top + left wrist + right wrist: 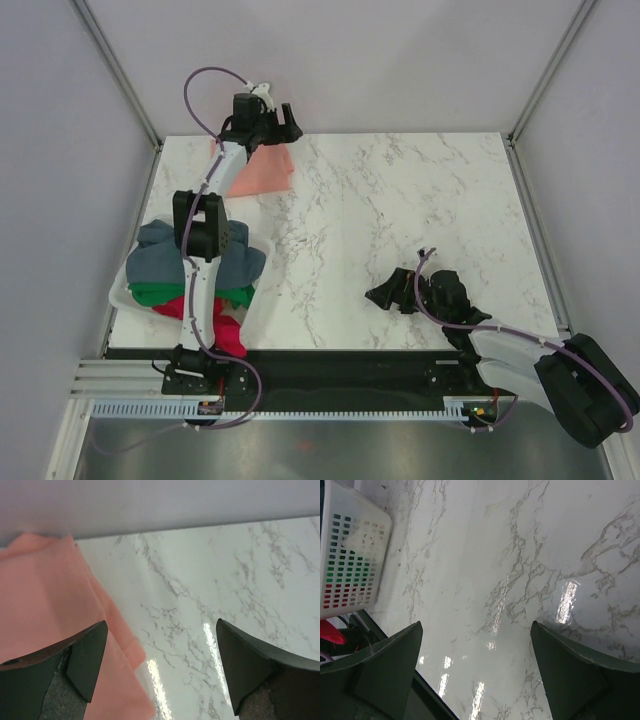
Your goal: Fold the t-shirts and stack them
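A folded salmon-pink t-shirt (264, 172) lies at the table's far left corner; it also shows in the left wrist view (45, 605). My left gripper (278, 124) hovers above its far right edge, open and empty; in its own view (160, 665) one finger is over the cloth. The grey-blue t-shirt (170, 255), green t-shirt (155, 294) and red t-shirt (228, 335) are heaped in the white mesh basket (250, 312) at the left. My right gripper (385, 293) rests low over bare marble at the near right, open and empty (476, 670).
The basket's mesh wall (350, 565) shows in the right wrist view at the upper left. Grey walls and metal posts enclose the marble table (400, 220). The table's near edge and a black rail (330, 385) lie in front of the arm bases.
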Motion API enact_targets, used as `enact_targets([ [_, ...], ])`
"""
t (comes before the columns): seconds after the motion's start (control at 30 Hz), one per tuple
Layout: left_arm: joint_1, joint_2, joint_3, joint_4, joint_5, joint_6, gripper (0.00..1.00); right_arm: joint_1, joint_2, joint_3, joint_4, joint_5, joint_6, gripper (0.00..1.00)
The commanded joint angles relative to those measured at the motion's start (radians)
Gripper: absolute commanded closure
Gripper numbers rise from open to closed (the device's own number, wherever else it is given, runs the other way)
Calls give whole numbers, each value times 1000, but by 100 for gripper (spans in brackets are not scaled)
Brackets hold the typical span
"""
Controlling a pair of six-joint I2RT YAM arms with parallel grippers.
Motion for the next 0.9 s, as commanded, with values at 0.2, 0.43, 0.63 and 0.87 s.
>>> enact_targets([
  [0.2, 38, 148, 61, 47, 183, -170, 4, 8, -14, -35, -33, 26, 4, 2],
  [0.43, 27, 193, 54, 65, 319, -213, 5, 12, 2, -34, -18, 23, 4, 2],
  [0.63, 36, 175, 87, -138, 195, -63, 5, 11, 0, -34, -19, 20, 4, 2],
  [0.87, 47, 214, 247, -384, 16, 90, 2, 11, 5, -32, -18, 17, 5, 2],
])
